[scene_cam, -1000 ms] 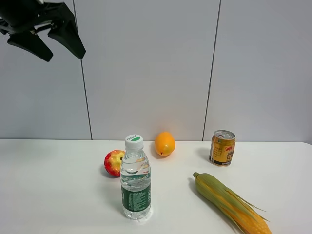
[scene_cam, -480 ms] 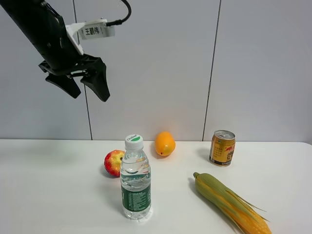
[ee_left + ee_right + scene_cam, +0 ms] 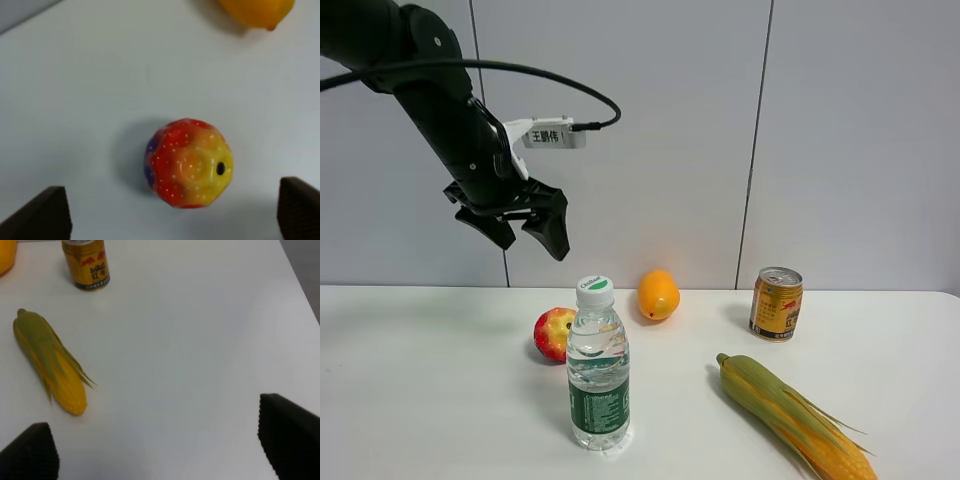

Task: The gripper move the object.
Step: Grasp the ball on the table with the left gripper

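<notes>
Where the broad white table (image 3: 420,400) meets the grey panelled wall (image 3: 650,130), we see the black left arm (image 3: 440,100) reaching down from the upper left. The left gripper (image 3: 533,245) hangs in the air with its two black fingers (image 3: 42,215) spread wide and holding nothing. The right gripper (image 3: 159,440) shows only in its own wrist view, also spread open and empty, over bare table near the corn.

Next in size is a clear plastic water bottle (image 3: 598,380) with a green label and a white-and-green cap, standing upright at the front. It hides the right edge of the ball from the high camera. A green-husked yellow corn cob (image 3: 795,415) lies slanted to the right. A gold drink can (image 3: 776,303) stands upright behind the cob, and a plain orange oval fruit (image 3: 659,294) sits near the wall.

The small round red-and-yellow ball (image 3: 553,333) rests on the table just behind and left of the bottle, below the left gripper and apart from it. In the left wrist view it lies between the fingertips, untouched.

A white block (image 3: 550,135) on the left wrist, with a black cable (image 3: 570,85) looping from it, carries a few dark Chinese characters that we cannot read surely. The can bears a red emblem above dark lettering, and the print on the bottle's label is too small to read.
</notes>
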Controlling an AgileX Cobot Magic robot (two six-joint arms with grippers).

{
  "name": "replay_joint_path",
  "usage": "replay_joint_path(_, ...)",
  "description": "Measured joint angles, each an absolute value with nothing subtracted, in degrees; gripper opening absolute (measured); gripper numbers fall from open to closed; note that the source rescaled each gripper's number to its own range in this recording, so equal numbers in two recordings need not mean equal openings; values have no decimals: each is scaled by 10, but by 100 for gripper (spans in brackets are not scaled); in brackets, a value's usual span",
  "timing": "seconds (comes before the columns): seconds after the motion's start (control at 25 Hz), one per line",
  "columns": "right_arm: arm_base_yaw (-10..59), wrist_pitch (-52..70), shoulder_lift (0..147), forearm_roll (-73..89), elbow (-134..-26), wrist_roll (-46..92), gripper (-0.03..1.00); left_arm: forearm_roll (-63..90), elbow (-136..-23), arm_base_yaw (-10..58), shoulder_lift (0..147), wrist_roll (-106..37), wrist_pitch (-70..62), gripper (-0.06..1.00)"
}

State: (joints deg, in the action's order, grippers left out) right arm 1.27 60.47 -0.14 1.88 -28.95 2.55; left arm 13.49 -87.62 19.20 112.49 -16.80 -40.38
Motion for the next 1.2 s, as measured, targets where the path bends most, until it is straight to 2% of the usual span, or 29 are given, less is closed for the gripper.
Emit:
replay_joint_path(0.52,13,605,-1,19,-290,25,100,152,-876,214,1187,-169,-378,53)
replay_joint_path(0.56,13,605,-1,19,-290,25,100,152,-876,219,1193,-169,-375,56)
replay_joint_path(0.72,13,605,-1,19,-290,25,100,156,-876,231,1207,-172,-361,78)
replay_joint_path(0.8,13,605,-1,19,-290,25,100,159,-876,231,1208,-172,-356,85)
replay_joint_path(1.2,13,605,-1,19,-290,25,100,162,-876,231,1237,-183,-353,88)
